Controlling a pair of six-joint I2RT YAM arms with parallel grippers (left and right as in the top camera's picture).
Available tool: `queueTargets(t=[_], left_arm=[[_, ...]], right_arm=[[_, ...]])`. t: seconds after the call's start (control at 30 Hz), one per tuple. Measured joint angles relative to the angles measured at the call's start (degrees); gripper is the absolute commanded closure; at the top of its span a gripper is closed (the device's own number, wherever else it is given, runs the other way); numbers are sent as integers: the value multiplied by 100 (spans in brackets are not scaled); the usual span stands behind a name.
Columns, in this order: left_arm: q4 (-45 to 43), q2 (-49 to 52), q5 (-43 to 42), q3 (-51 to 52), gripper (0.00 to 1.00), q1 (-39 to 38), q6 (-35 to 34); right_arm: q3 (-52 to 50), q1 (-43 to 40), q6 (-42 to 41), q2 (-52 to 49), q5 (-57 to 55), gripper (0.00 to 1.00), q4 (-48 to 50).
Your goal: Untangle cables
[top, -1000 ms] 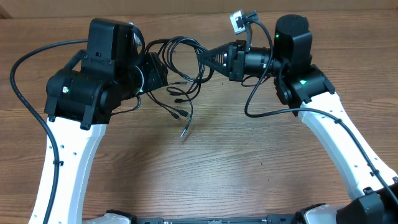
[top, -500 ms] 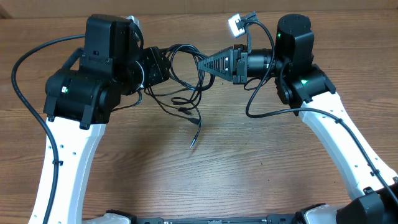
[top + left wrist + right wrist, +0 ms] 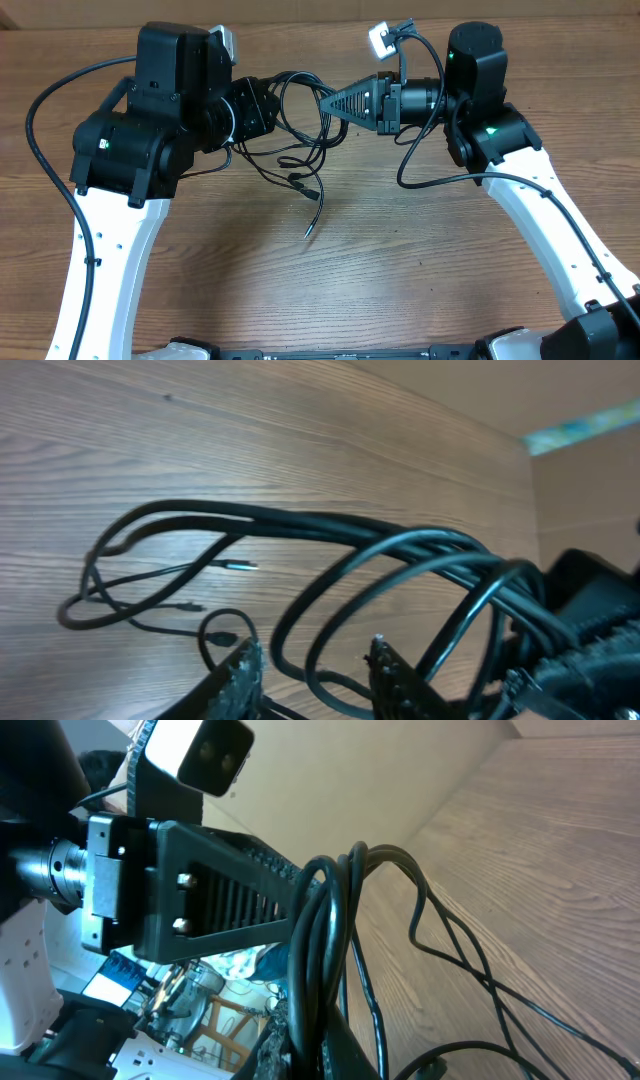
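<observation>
1. Wood-grain table (image 3: 400,270), arms meeting at its far side
2. Black cables (image 3: 300,125) bundled between the two grippers; loose ends trail out over the wood, silver-tipped plug (image 3: 309,231) furthest out
3. Jaws of right gripper (image 3: 327,101) together, clamped on cables
4. Jaws of left gripper (image 3: 312,652) apart, cable loops passing through the gap

Left claw (image 3: 315,665) is cropped at the bottom edge; whether it touches the cables (image 3: 340,525) is unclear.
</observation>
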State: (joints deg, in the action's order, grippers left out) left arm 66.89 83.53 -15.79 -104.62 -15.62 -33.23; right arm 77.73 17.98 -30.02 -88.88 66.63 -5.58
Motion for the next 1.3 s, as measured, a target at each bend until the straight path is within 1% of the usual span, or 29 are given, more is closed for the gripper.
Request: queueTargets(t=[0.03,0.07,0.1,0.13,0.17,0.33,0.7,0.93,1.07,1.3], left_arm=[[-28,0,-57,0,44,0,24],[-50,0,-101,0,32,0,31],[-68,0,-153,0,17,2,39],[-79,0,-190,0,7,4,61],[-79,0,-227,0,3,9,72],[-94,0,-389,0,0,35,83],[-70,0,-459,0,0,44,127],[195,0,-444,0,0,455,190],[201,0,-629,0,0,592,238],[142,0,-951,0,0,590,396]], right_arm=[[0,-7,0,0,2,96,-2],[0,-35,0,0,2,96,-2],[0,-55,2,0,0,96,-9],[0,-76,0,0,2,96,-17],[0,-98,2,0,0,96,-28],[0,-111,4,0,7,96,-44],[0,-111,2,0,2,96,-111],[0,-111,2,0,-2,96,-149],[0,-125,2,0,-4,96,-149],[0,-138,2,0,-4,96,-151]])
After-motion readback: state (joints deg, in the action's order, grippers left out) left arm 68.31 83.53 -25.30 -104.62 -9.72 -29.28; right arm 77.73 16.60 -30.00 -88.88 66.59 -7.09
